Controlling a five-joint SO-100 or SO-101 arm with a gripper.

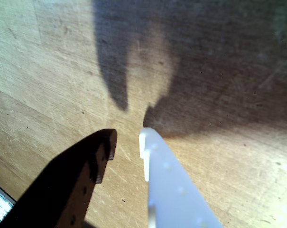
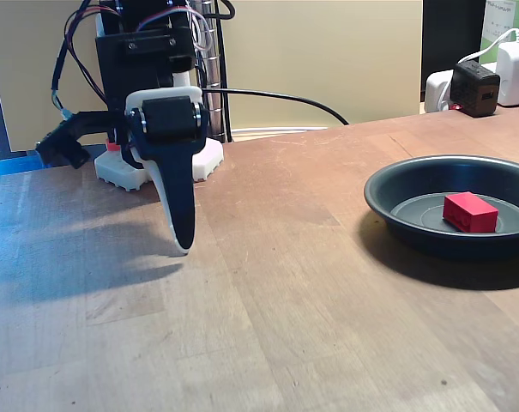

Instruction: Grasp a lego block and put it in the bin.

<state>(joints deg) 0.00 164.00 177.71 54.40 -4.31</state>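
The block (image 2: 470, 212) lies in the bin (image 2: 396, 215) near the table's (image 2: 285, 283) right edge. The hand (image 1: 128, 142), fingers slightly apart, holds nothing; little risk beyond scraping wood.

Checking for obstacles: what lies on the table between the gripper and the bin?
Nothing: in the fixed view, only bare wooden table separates the gripper from the bin, which holds the lego block.
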